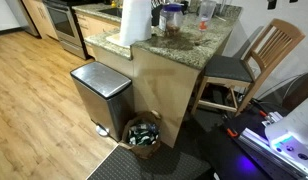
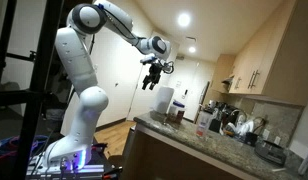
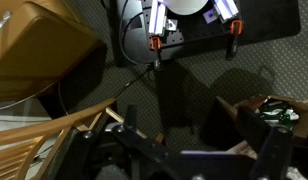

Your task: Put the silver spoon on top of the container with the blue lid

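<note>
In an exterior view, the container with the blue lid (image 1: 172,16) is standing on the stone counter (image 1: 219,35), between the paper towel roll (image 1: 135,22) and the clear cup with red in it (image 1: 205,12). The silver spoon is not showing clearly here, so its place cannot be confirmed. In an exterior view, the gripper (image 2: 152,80) is hanging high above the counter, well apart from everything on it. In the wrist view, the camera is looking down at the floor; the jaws are appearing spread wide and nothing is showing between them, though the picture is dim. Judgement: the spoon is likely handling as light, stiff and slippery metal lying flat, so gripping across the handle near its middle is advisable, helping it balance on the small lid.
</note>
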{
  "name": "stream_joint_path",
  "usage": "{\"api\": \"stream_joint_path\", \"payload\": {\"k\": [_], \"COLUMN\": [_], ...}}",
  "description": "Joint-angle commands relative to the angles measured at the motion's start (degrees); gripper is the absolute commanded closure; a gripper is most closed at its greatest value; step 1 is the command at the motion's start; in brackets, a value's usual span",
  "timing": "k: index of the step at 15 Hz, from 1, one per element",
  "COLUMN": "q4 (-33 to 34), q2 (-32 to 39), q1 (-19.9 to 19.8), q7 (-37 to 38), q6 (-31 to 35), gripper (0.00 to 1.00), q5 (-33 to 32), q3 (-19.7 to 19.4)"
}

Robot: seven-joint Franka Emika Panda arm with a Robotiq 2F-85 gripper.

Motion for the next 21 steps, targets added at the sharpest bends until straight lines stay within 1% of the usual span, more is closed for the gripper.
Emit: {"api": "stream_joint_path", "payload": {"k": [1,2,4,6,7,8,9,11,13,14,15,16,18,21], "q4": [0.2,0.3,0.6,1.0,1.2,1.8,0.3,0.4,0.4,0.9,0.9,0.7,1.5,1.2], "q2": [0.1,0.1,0.4,0.8,1.0,1.6,0.1,0.2,0.2,0.5,3.9,5.9,9.6,13.5], "q1": [0.9,0.9,-0.3,-1.3,-1.8,-1.7,-1.1,-1.3,-1.4,-2.7,-2.9,-3.3,-3.3,-2.9], "q7": [0.4,1.0,6.6,12.4,15.1,16.1,13.7,15.4,15.7,20.2,23.4,26.2,31.8,40.8], "q6": [-0.2,0.3,1.0,0.3,-0.8,-3.8,-0.7,-1.9,-2.1,-4.4,-3.9,-0.9,3.0,11.3], "gripper": [0.0,0.0,0.0,0.0,0.0,0.0,0.0,0.0,0.0,0.0,0.0,0.0,0.0,0.0], "q5": [-0.2,1.6,4.7,8.3,9.9,11.8,8.9,10.5,10.7,10.4,13.4,15.9,20.1,23.2], "q3": [-0.6,-1.0,-1.1,-1.0,-1.0,-1.2,-0.6,-0.5,-0.5,0.3,0.6,0.6,0.7,0.5]}}
